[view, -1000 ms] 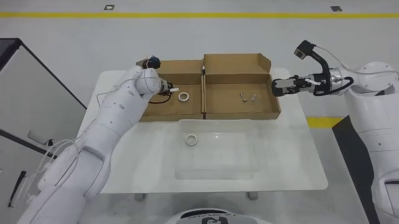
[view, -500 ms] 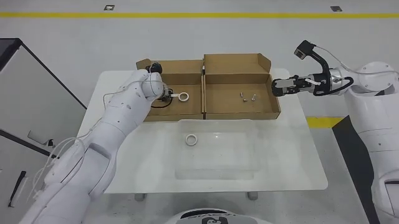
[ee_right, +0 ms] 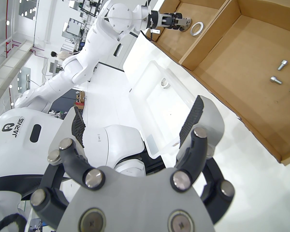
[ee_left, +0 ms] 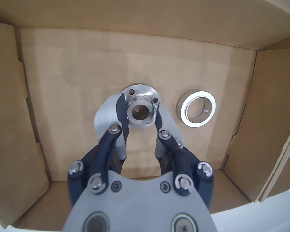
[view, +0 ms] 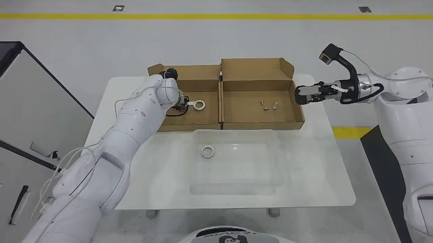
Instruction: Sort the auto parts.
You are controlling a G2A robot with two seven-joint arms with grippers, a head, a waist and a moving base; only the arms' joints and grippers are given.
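While the left gripper [ee_left: 140, 112] releases a silver flanged metal hub [ee_left: 140, 102], the right gripper [ee_right: 137, 115] hangs spread wide with nothing in it.
The hub sits between the pads inside the left brown cardboard box [view: 199, 120] at the far edge of the white table [view: 318, 175], just beside a silver metal ring [ee_left: 197, 95] that lies flat on the box floor, apart from it. The hub touches the floor. The adjoining right brown cardboard box [view: 243, 113] holds three small silver bolts [view: 269, 105] close together. The right gripper is at that box's outer wall, toward the table's right edge. A small white ring [view: 208, 151] lies in a clear plastic tray [view: 257, 175] toward the table's near edge.
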